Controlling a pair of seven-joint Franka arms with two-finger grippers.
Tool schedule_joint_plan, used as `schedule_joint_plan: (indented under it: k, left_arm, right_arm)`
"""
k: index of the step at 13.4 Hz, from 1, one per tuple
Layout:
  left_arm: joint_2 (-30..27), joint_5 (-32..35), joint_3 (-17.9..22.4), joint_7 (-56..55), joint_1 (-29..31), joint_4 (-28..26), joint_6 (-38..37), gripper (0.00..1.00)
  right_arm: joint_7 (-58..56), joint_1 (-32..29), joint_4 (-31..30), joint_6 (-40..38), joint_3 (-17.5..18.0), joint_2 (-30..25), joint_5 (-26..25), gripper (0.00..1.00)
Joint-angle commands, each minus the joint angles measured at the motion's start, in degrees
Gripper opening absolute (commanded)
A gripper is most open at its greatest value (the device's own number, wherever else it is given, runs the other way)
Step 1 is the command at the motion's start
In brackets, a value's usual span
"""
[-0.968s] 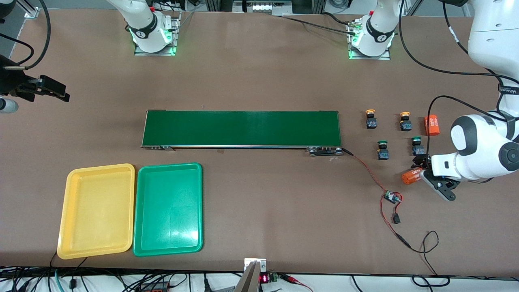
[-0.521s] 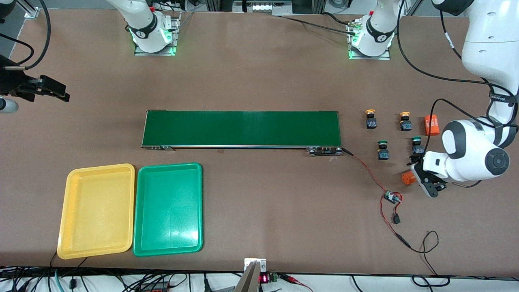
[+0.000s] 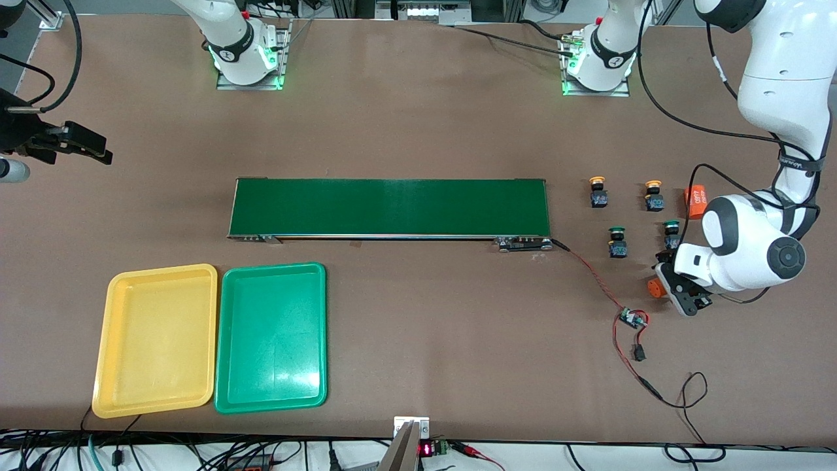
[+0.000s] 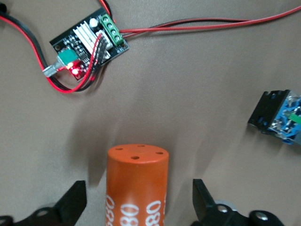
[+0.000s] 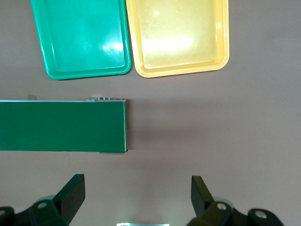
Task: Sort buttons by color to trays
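Note:
Four buttons stand near the left arm's end of the table: two yellow-capped ones (image 3: 597,191) (image 3: 654,195) and two green-capped ones (image 3: 616,241) (image 3: 671,234). My left gripper (image 3: 675,290) (image 4: 138,203) is low and open around an orange cylinder (image 3: 654,286) (image 4: 137,184) with white print, a gap on each side of it. One button's black-blue body (image 4: 279,117) lies beside it. The yellow tray (image 3: 157,340) (image 5: 178,35) and green tray (image 3: 271,337) (image 5: 84,37) lie side by side near the front camera. My right gripper (image 5: 138,198) waits open and high over bare table.
A long dark-green conveyor belt (image 3: 389,207) (image 5: 63,126) crosses the table's middle. Its red wires run to a small controller board (image 3: 633,318) (image 4: 87,44) near the left gripper. A second orange cylinder (image 3: 695,201) lies beside the yellow-capped buttons.
The left hand has come down over the orange cylinder, now covering most of it. The right arm has not moved.

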Motion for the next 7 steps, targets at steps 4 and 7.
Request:
schedule_joint_plan:
  k: [4,7]
  left_arm:
    - [-2.87,1.5,-0.19,2.27,0.09,-0.51,0.18,0.08]
    - [-11.2,1.42,-1.67,2.89,-2.1,-7.95,-0.96,0.02]
  right_arm:
    - [-0.9,-0.41,0.42,-0.37,0.24,0.2,-0.53,1.0]
    - [-0.9,-0.41,0.42,-0.45,0.24,0.11,-0.53,1.0]
